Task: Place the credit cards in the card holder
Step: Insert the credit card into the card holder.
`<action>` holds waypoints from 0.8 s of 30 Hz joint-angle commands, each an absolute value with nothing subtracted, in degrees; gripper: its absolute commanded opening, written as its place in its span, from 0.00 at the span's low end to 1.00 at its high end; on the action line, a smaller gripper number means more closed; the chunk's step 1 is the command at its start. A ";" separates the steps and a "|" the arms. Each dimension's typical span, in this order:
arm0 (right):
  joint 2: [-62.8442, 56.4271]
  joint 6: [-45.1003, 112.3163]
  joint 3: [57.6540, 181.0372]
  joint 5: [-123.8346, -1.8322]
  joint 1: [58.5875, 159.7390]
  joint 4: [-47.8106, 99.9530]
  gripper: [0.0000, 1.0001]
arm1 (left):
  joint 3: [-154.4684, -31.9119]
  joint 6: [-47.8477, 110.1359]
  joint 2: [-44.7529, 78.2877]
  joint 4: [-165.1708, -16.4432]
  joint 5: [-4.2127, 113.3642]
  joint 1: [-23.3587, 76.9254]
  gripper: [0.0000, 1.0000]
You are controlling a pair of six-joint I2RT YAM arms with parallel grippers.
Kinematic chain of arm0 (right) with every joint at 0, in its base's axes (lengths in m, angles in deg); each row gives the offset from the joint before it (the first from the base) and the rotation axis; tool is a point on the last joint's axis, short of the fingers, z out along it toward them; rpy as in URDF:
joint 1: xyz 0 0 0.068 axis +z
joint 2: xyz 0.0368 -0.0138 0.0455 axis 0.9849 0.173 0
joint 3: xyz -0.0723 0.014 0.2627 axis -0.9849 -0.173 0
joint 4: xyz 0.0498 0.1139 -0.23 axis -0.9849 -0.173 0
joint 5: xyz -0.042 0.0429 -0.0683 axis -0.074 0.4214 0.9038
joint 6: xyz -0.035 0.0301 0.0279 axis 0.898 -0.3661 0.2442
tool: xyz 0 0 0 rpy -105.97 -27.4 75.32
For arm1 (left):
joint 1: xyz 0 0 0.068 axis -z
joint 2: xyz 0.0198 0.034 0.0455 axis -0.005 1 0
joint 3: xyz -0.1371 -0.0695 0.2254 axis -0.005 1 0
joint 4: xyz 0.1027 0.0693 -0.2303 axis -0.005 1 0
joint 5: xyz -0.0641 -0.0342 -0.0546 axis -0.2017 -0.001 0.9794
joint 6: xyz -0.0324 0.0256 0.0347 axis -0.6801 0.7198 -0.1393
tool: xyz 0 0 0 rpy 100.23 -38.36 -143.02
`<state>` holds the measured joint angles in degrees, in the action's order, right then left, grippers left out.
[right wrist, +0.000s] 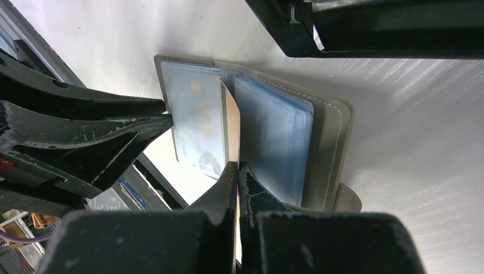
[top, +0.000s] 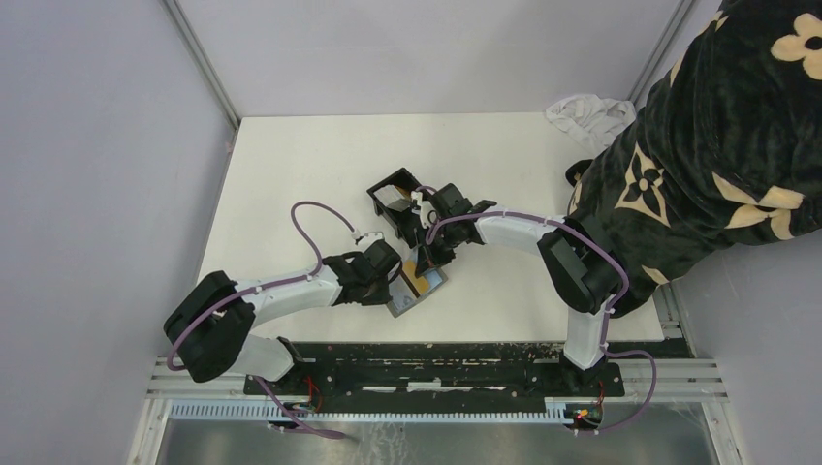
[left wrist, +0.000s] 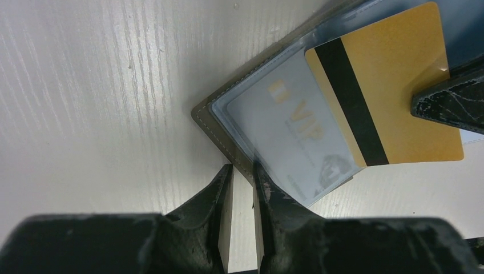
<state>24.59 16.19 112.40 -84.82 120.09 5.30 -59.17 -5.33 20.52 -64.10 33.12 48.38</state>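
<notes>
We see our left claw, slightly open, at the open holder's edge on the counter; our right claw grips the gold card over the holder's sleeves, silver card sleeved inside

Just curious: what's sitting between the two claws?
The open grey card wallet, a silver VIP card sleeved in it, and the gold card that the right gripper pinches; left wrist view.

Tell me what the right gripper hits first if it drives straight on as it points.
The grey wallet, lying open: the right gripper, shut on the gold card, points between its clear sleeves, so the card's far edge likely meets them first, though depth is unclear.
</notes>
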 commanded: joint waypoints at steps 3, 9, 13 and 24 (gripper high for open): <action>25.75 16.90 110.44 -84.33 120.36 5.48 0.01 | -57.06 -8.18 21.40 -66.62 34.78 48.53 0.26; 26.16 17.02 109.75 -84.44 120.42 5.66 0.01 | -56.35 -8.78 21.52 -67.34 35.06 48.48 0.26; 26.32 17.00 109.45 -84.21 120.37 5.77 0.01 | -56.40 -8.69 21.98 -67.58 35.11 48.51 0.26; 27.66 17.60 109.74 -82.60 120.43 4.28 0.01 | -56.97 -7.39 23.26 -67.81 35.43 48.50 0.25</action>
